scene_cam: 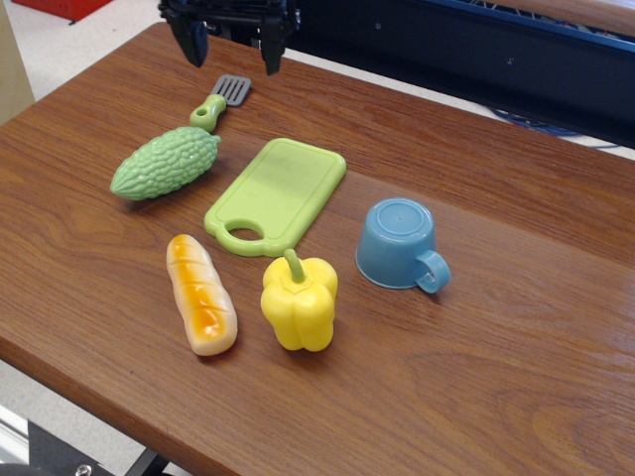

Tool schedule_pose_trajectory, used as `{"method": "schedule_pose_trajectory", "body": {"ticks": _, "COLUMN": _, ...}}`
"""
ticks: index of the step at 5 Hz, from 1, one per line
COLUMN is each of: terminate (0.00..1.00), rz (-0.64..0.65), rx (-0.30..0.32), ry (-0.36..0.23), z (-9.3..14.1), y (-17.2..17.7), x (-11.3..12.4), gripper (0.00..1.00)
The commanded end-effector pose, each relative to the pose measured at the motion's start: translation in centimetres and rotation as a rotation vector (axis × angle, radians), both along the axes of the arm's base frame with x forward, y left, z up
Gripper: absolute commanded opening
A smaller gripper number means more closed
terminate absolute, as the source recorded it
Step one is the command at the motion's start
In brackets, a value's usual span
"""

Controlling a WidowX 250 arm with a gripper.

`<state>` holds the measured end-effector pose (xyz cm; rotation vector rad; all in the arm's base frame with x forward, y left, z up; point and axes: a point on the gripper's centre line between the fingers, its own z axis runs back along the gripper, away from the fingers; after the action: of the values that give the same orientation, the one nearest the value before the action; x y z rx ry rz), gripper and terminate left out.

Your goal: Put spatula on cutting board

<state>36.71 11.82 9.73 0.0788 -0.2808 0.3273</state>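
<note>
The spatula (221, 101) lies at the far left of the wooden table, grey slotted blade pointing away, light green handle toward the bumpy green gourd (166, 163). The lime-green cutting board (279, 193) lies flat in the middle, handle hole toward the front, with nothing on it. My gripper (234, 52) hangs open and empty at the table's far edge, above and just behind the spatula's blade, one dark finger on each side of it.
A blue cup (400, 245) stands right of the board. A yellow bell pepper (299, 301) and a bread roll (200, 293) lie in front of the board. Dark blue equipment (476, 50) runs behind the table's far edge.
</note>
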Motion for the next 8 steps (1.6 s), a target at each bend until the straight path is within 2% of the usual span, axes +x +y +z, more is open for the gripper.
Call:
{"method": "schedule_pose_trajectory", "body": {"ticks": 1, "terminate": 0.00, "rz": 0.073, "rx": 0.055, "ry": -0.078, "z": 0.5, "y": 3.1, "x": 3.2, "gripper": 1.00}}
{"method": "schedule_pose_trajectory", "body": {"ticks": 2, "terminate": 0.00, "rz": 0.099, "rx": 0.076, "ry": -0.101, "z": -0.4, "y": 4.5, "x": 3.7, "gripper": 1.00}}
{"method": "schedule_pose_trajectory", "body": {"ticks": 4, "terminate": 0.00, "rz": 0.114, "rx": 0.108, "ry": -0.090, "z": -2.8, "y": 6.1, "x": 4.8, "gripper": 1.00}}
{"method": "schedule_pose_trajectory", "body": {"ticks": 6, "terminate": 0.00, "rz": 0.098, "rx": 0.091, "ry": -0.078, "z": -3.6, "y": 6.0, "x": 6.7, "gripper": 1.00}}
{"method": "schedule_pose_trajectory", "body": {"ticks": 7, "terminate": 0.00, "rz": 0.064, "rx": 0.083, "ry": -0.081, "z": -4.5, "y": 5.7, "x": 6.0, "gripper": 1.00}}
{"method": "schedule_pose_trajectory", "body": {"ticks": 8, "terminate": 0.00, "rz": 0.038, "rx": 0.067, "ry": -0.086, "z": -4.4, "y": 6.0, "x": 4.8, "gripper": 1.00}}
